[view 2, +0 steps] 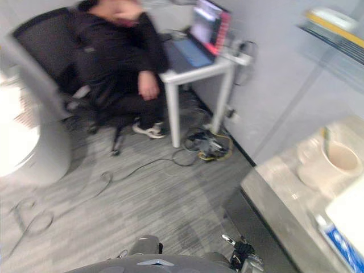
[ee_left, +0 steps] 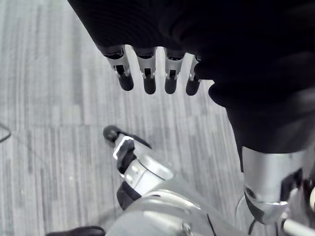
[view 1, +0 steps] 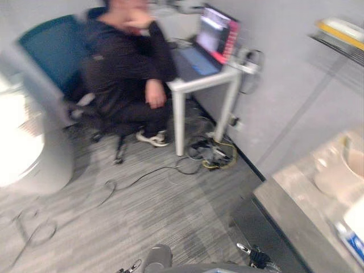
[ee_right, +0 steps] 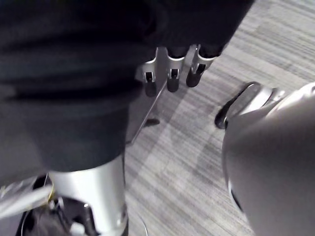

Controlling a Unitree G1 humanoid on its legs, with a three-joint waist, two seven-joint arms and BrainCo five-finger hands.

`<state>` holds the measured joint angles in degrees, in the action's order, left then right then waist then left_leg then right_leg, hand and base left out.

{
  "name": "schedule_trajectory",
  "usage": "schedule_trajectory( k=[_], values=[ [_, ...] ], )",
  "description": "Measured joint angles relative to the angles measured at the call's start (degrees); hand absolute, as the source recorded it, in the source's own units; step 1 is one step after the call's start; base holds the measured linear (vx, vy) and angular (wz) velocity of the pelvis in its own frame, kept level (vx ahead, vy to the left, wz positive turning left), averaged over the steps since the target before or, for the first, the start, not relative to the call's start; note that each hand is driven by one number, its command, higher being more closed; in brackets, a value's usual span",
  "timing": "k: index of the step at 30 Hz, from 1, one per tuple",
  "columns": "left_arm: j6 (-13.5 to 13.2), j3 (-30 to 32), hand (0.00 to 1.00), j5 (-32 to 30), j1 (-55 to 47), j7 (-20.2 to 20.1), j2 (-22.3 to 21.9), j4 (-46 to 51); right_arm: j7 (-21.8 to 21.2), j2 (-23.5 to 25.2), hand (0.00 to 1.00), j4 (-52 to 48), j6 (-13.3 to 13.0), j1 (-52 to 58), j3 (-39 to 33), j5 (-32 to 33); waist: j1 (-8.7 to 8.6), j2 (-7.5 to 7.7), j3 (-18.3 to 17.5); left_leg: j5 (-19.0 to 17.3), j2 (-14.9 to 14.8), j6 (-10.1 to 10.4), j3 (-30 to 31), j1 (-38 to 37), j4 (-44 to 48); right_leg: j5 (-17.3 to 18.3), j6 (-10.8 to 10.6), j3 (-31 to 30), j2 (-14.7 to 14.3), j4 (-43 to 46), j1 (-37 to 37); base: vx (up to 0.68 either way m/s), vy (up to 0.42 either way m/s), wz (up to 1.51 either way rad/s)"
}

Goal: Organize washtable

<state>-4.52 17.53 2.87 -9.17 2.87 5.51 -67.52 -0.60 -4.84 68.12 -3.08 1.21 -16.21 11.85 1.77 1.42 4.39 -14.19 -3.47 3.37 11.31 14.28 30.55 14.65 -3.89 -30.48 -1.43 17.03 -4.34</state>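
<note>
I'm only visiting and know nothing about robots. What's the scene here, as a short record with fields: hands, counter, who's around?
left hand: open, holding nothing, hanging over the grey floor
right hand: open, holding nothing, also over the floor
counter: at the robot's right, apart from both hands
on the counter: a beige cup and a blue and white tube
person: seated on a chair beside a small white table
laptop: open on that table

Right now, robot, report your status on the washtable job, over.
Left hand open, right hand open, both empty above the floor. Washtable at the right, cup standing on it, untouched. Person seated ahead by a desk; cables on floor.
</note>
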Motion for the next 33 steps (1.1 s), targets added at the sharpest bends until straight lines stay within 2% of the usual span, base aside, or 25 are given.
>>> schedule_trajectory(
  k=[1, 2, 3, 4, 5, 7, 8, 10, 11, 12, 13, 14, 15, 16, 17, 18, 19, 20, 21, 22, 23, 24, 26, 31, 33],
  values=[
    [-0.04, -0.06, 0.00, -0.01, 0.06, 0.00, 0.03, 0.11, 0.14, -0.25, 0.00, 0.13, 0.04, 0.16, 0.10, -0.10, -0.04, 0.03, -0.03, -0.43, 0.04, 0.00, 0.24, -1.23, -2.14, -0.46, -0.64, -2.04, 0.34, -0.73, -0.23, 0.03, 0.101, -1.97],
    [-0.15, -0.80, 0.00, -0.46, 0.04, 0.09, -0.30, 0.12, 0.23, -1.01, 0.00, 1.24, 0.01, 0.73, 0.11, -0.16, -0.38, -0.91, -0.89, -2.43, -0.48, 1.78, -0.61, -5.58, -9.27, -1.44, -2.24, -4.99, 0.66, -2.00, -1.28, 0.08, 0.111, -1.45],
    [-0.03, -1.36, 0.00, -1.26, 0.40, 0.08, 0.17, -0.09, 0.44, -0.75, 0.00, 1.79, 0.01, 0.45, -0.03, -0.18, -0.86, 0.14, -0.80, -1.80, -0.22, 1.38, -3.25, -6.83, -11.45, -2.08, -2.53, -5.34, 1.40, -2.42, -1.66, 0.14, 0.141, -1.76],
    [-0.11, -3.66, 0.00, -2.15, 0.36, 0.17, 1.43, 0.12, 0.47, -0.40, 0.00, 1.82, 0.59, 0.47, -1.12, -0.19, -1.52, 0.24, -0.92, -0.33, -0.51, 0.63, -7.60, -9.52, -14.44, -5.56, -3.09, -4.77, 2.42, -4.19, -2.06, 0.15, 0.135, -1.51],
    [-0.07, -6.74, 0.00, -2.32, 1.06, 0.15, 2.43, 0.09, 0.46, -0.39, 0.00, 1.69, 0.85, 0.91, -2.40, -0.99, -2.54, -0.04, -0.92, -0.15, -0.28, 0.56, -10.39, -11.46, -15.61, -7.92, -4.48, -3.82, 3.34, -6.45, -1.42, 0.12, 0.115, -1.44],
    [-0.06, -11.52, 0.00, -3.90, 3.34, -0.05, 3.31, 0.13, 0.50, -0.21, 0.00, 1.48, 1.14, 2.49, -4.53, -2.00, -3.34, -0.31, -1.60, -0.13, 0.64, 0.54, -13.78, -12.77, -16.86, -10.03, -5.56, -2.52, 4.81, -8.29, -1.43, 0.05, 0.111, -1.02],
    [-0.48, -14.73, 0.00, -4.88, 5.95, -0.13, 3.65, 0.38, 0.58, -0.26, 0.00, 1.46, 1.28, 3.59, -5.00, -1.86, -3.81, -0.90, -2.00, 0.55, 1.45, -0.60, -16.02, -13.88, -18.84, -11.43, -6.29, -1.39, 5.56, -8.75, -2.37, 0.02, 0.102, -0.89],
    [-0.89, -16.83, 0.00, -5.85, 7.87, -0.11, 3.95, 0.49, 0.58, -0.41, 0.00, 1.15, 1.25, 3.88, -5.00, -1.81, -4.55, -1.35, -2.38, 1.00, 2.19, -1.35, -17.62, -14.29, -20.05, -12.49, -6.45, -0.49, 6.10, -8.96, -3.72, 0.01, 0.059, -0.74],
    [-1.01, -18.23, 0.00, -6.07, 9.81, -0.10, 3.66, 0.48, 0.63, -1.13, 0.00, 0.86, 1.22, 3.69, -4.57, -1.78, -4.65, -2.62, -2.07, 1.38, 2.32, -1.98, -20.51, -15.07, -21.29, -14.61, -5.97, 1.92, 5.88, -9.13, -5.08, 0.01, 0.025, -0.86],
    [-1.19, -18.21, 0.00, -6.07, 9.97, -0.07, 3.46, 0.50, 0.63, -1.42, 0.00, 0.57, 1.23, 3.73, -4.00, -1.78, -4.69, -3.05, -2.10, 1.57, 2.31, -2.26, -21.35, -15.19, -21.42, -15.28, -5.20, 4.02, 5.83, -9.16, -5.60, 0.01, -0.059, -1.08],
    [-1.57, -17.98, 0.00, -6.06, 9.99, -0.03, 3.21, 0.75, 0.60, -1.71, 0.00, -0.41, 1.22, 3.89, -3.54, -1.78, -4.61, -3.75, -1.75, 1.64, 2.32, -2.38, -22.36, -15.67, -21.36, -15.82, -3.75, 10.59, 5.67, -8.97, -6.11, 0.01, -0.190, -0.78],
    [-1.73, -17.27, 0.00, -6.02, 9.78, 0.00, 3.12, 0.79, 0.61, -2.00, 0.00, -0.63, 1.23, 4.02, -2.85, -1.79, -4.35, -3.95, -1.77, 1.64, 2.33, -2.39, -22.21, -15.72, -21.19, -14.08, -0.80, 18.77, 5.95, -6.77, -7.21, 0.00, -0.246, -0.63],
    [-1.74, -16.74, 0.00, -6.00, 9.52, 0.00, 3.11, 0.86, 0.61, -2.19, 0.00, -0.62, 1.24, 4.03, -2.06, -1.79, -4.31, -3.94, -1.72, 1.57, 2.31, -2.50, -22.12, -15.69, -20.95, -12.79, 1.14, 22.87, 6.15, -4.86, -8.02, -0.01, -0.151, -0.35],
    [-1.67, -15.68, 0.00, -5.78, 9.09, 0.04, 3.12, 1.51, 0.66, -2.28, 0.00, -0.60, 1.16, 4.10, -1.49, -1.78, -4.18, -3.52, -1.26, 1.32, 2.68, -2.79, -21.60, -15.52, -19.66, -12.33, 2.03, 28.32, 6.56, -2.42, -9.38, -0.09, -0.173, -0.27],
    [-1.26, -14.09, 0.00, -5.50, 8.57, -0.02, 3.05, 1.69, 0.59, -2.27, 0.00, -0.37, 1.10, 3.73, -1.28, -1.85, -3.72, -2.54, -0.27, 1.09, 3.51, -3.20, -15.94, -14.60, -16.67, -12.52, 1.72, 31.03, 6.92, -1.40, -9.39, -0.18, -0.266, -0.57],
    [-0.56, -12.45, 0.00, -5.19, 8.30, -0.03, 2.68, 1.76, 0.52, -2.42, 0.00, -0.13, 0.86, 3.55, -1.25, -2.02, -2.22, -1.96, 0.03, 0.82, 4.25, -3.57, -10.09, -13.93, -15.37, -12.61, 1.61, 31.25, 6.66, -2.03, -9.62, -0.23, -0.342, -0.68],
    [-0.39, -11.86, 0.00, -4.82, 7.83, -0.03, 2.36, 1.78, 0.47, -2.63, 0.00, -0.08, 0.87, 3.42, -1.31, -2.21, -1.65, -1.64, 0.28, 0.11, 4.17, -3.82, -8.92, -13.47, -15.49, -13.09, 0.84, 30.98, 6.28, -3.17, -9.71, -0.26, -0.283, -0.82],
    [-0.26, -11.17, 0.00, -3.74, 6.72, -0.04, 1.59, 1.91, 0.46, -3.07, 0.00, -0.06, 0.97, 2.81, -1.43, -2.42, -1.19, -2.88, 0.09, -2.25, 3.01, -3.74, -8.35, -13.02, -16.99, -13.85, 1.47, 30.28, 4.17, -6.60, -9.70, -0.23, -0.168, -0.87],
    [-0.07, -10.58, 0.00, -3.25, 5.80, 0.00, 1.05, 1.90, 0.54, -3.33, 0.00, -0.01, 1.19, 2.36, -1.83, -3.33, -0.22, -3.45, -0.56, -2.55, 2.06, -3.95, -8.35, -12.89, -18.50, -14.30, 1.74, 30.16, 2.90, -11.52, -8.86, -0.19, -0.140, -0.91],
    [-0.05, -10.47, 0.00, -3.22, 5.34, 0.05, 0.66, 1.89, 0.53, -3.44, 0.00, 0.00, 1.18, 2.29, -1.87, -4.27, 0.29, -4.66, -1.27, -2.31, 1.16, -4.13, -8.41, -12.52, -19.59, -14.48, 2.46, 30.64, 2.32, -13.19, -8.64, -0.07, -0.096, -0.90],
    [-0.11, -10.16, 0.00, -3.15, 4.85, 0.20, 0.60, 2.10, 0.49, -3.16, 0.00, -0.08, 1.20, 2.33, -1.64, -4.59, 0.33, -2.56, -1.41, -1.80, 0.94, -3.33, -9.10, -13.11, -20.94, -14.86, 3.22, 31.69, 1.99, -10.66, -8.35, -0.02, -0.108, -0.52],
    [-0.09, -10.14, 0.00, -3.12, 4.91, 0.23, 1.66, 1.78, 0.45, -2.87, 0.00, 0.04, 1.21, 2.78, -1.69, -4.58, 0.30, -2.04, -1.32, -1.51, 1.12, -2.90, -9.14, -13.62, -21.41, -16.76, 3.01, 31.42, 1.75, -13.37, -6.78, 0.02, -0.112, -0.53],
    [-0.14, -9.56, 0.00, -2.84, 4.73, 0.31, 1.51, 1.31, 0.48, -2.52, 0.00, 0.60, 1.23, 3.24, -1.89, -4.57, 0.57, -1.80, -1.94, 0.14, 0.29, -1.90, -8.65, -14.78, -22.32, -21.74, 3.24, 30.32, 0.24, -21.93, -2.84, 0.06, -0.131, -0.43],
    [-0.52, -9.46, 0.00, -1.03, 7.53, 0.17, -0.24, 0.64, -0.02, -3.03, 0.00, 1.07, 1.11, 2.96, -1.67, -4.47, 0.05, -3.13, -2.22, 1.51, -0.18, -0.16, -5.79, -15.68, -21.92, -22.27, 3.82, 29.84, -0.55, -22.31, -2.36, 0.06, -0.092, -0.09],
    [-0.76, -9.75, 0.00, -1.04, 7.96, 0.05, -1.00, 0.69, -0.27, -2.85, 0.00, 1.23, 1.05, 3.08, -1.10, -4.47, -0.10, -2.81, -2.00, 1.58, 0.29, 0.28, -4.10, -14.95, -17.90, -21.31, 4.38, 30.88, -0.41, -22.28, -0.66, -0.01, -0.060, 0.25]
  ],
)
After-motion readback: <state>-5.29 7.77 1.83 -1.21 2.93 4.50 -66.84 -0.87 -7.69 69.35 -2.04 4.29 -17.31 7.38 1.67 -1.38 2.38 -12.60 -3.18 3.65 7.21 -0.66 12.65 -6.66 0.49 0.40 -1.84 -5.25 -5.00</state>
